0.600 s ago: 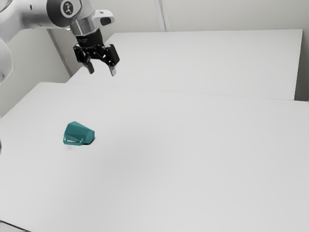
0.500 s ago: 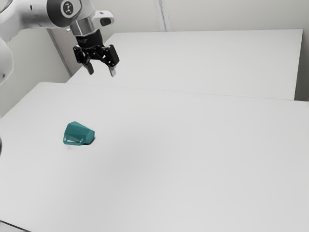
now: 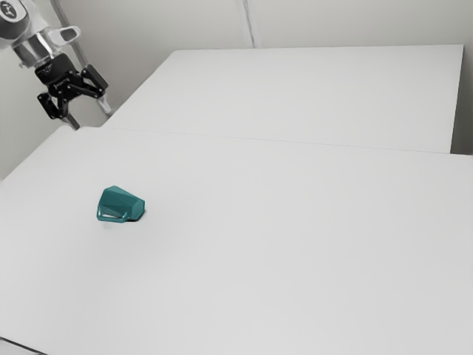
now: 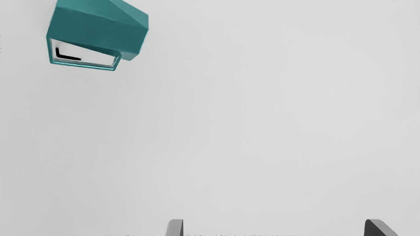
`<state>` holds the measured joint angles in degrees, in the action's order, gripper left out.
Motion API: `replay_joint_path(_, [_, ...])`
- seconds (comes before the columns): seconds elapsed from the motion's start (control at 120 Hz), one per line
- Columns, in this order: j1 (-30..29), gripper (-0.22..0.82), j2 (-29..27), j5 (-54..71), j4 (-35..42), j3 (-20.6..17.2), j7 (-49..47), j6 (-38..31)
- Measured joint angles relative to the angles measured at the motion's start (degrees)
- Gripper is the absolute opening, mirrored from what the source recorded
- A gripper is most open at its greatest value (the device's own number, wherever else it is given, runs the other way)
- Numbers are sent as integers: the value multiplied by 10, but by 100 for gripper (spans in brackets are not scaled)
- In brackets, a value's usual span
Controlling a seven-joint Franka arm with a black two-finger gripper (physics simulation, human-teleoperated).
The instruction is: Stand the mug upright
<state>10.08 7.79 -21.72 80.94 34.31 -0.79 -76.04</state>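
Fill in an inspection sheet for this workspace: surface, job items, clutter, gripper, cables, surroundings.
Surface: pale, smooth table
Job item: teal faceted mug, lying on its side, narrower end toward the exterior view's right; its handle joined along one side; not yet upright
Clutter: nothing seen
Gripper: open, fingers well apart, nothing between them, raised away from the mug
Cables: nothing seen for certain; a thin dark line at the exterior view's lower left corner, cannot tell what it is
Surroundings: pale walls and a second pale flat surface beyond the table
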Motion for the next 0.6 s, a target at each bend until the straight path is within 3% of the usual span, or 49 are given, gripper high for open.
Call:
replay_joint_path(0.083, [-6,60,18,-47,2,50,0,16])
replay_joint_path(0.167, [-18,60,29,-81,9,68,0,28])
replay_joint_path(0.6, [-142,60,148,-211,24,63,55,61])
